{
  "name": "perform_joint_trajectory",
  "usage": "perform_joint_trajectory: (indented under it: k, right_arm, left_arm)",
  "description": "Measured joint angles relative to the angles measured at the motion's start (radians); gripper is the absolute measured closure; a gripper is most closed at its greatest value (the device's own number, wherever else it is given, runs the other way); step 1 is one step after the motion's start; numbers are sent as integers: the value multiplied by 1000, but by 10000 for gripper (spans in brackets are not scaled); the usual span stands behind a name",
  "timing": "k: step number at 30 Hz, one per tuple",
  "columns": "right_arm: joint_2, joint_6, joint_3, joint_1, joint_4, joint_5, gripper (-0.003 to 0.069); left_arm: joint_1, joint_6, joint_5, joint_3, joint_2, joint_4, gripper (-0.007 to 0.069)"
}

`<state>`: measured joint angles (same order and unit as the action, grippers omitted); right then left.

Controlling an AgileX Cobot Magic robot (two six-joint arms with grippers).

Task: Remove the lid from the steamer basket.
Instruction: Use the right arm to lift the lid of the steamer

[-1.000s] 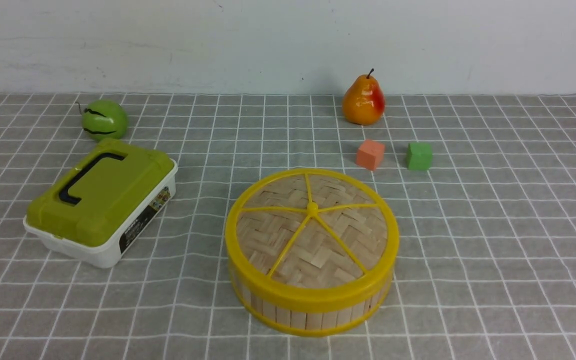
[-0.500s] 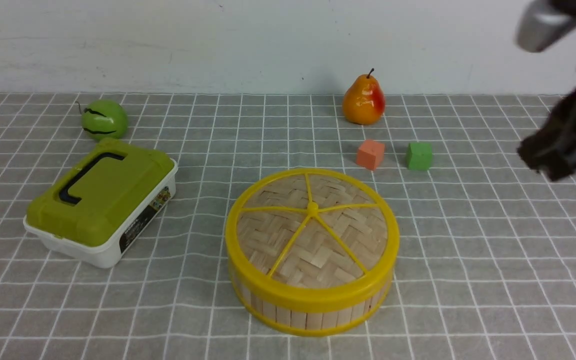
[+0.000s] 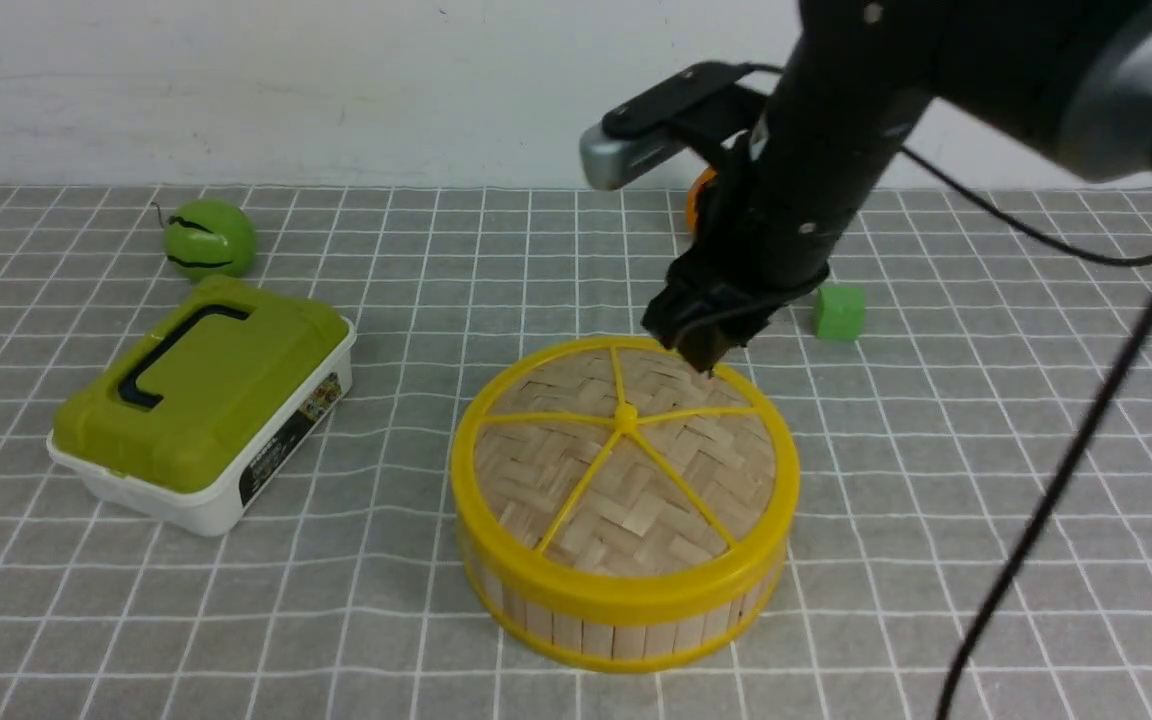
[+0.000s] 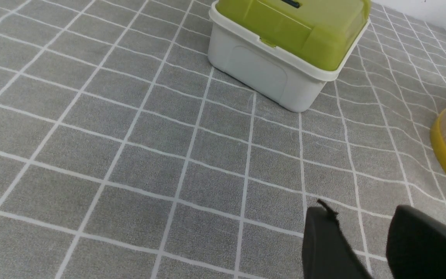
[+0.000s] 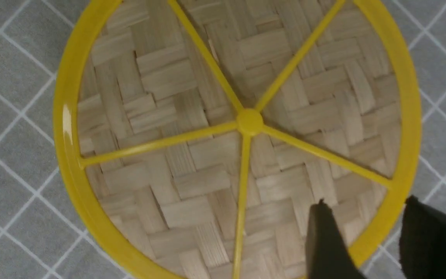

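Just under the right gripper (image 3: 701,355), fingers parted above the yellow plastic rim: the lid (image 3: 636,490), herringbone-woven pale bamboo, five thin spokes, small round knob, seated on the steamer basket (image 3: 616,628) (vertical slats, yellow hoops). Left gripper (image 4: 362,217) likewise spread, over grey checked cloth (image 4: 130,155). Beyond it, rounded white box (image 4: 269,73), glossy olive-green cover (image 4: 296,23); black side label (image 3: 288,442) unreadable.
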<state>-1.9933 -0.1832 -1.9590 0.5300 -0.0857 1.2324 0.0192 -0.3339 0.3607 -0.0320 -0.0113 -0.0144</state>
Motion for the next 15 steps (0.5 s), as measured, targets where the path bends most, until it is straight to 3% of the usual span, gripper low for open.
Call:
perform_joint_trajectory:
  k: [4,7,11,15]
  right_arm:
    - [-84,0,-50,8,-18,1,171]
    - [-109,1,-58,18,-28,-13,131]
    - [-122,2,-60,32,-38,-40,130]
    - [-137,3,-60,40,-39,-50,174]
  left_arm:
    - [0,0,0,0,0,0,386]
    - [0,0,0,0,0,0,386]
    - [0,0,0,0,0,0,386]
    - [0,0,1,0,0,0,386]
